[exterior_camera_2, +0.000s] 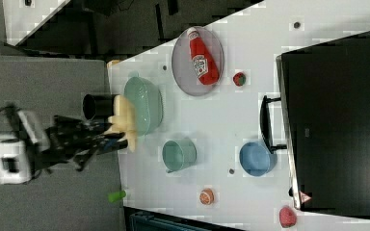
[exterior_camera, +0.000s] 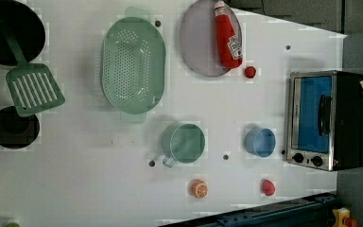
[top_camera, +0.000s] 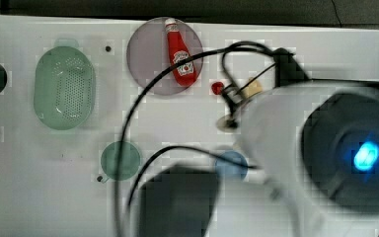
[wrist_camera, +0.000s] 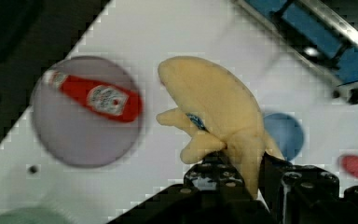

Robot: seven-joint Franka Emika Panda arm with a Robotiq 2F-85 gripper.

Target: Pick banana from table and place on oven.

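- In the right view the arm reaches in from the right view's left, off past the table's edge, and the gripper has the banana up in the air, clear of the tabletop.
- The jaws are nearly closed and pinch the banana's lower end; the wrist view shows the fruit's yellow, unpeeled end rising out from between the black fingers, its loose peel strips hanging to one side.
- Further along in the right view come the green colander, the green cup, the plate with the ketchup bottle lying on it, and the blue cup.
- The oven stands at the right view's right, well apart from the banana, its black top bare.
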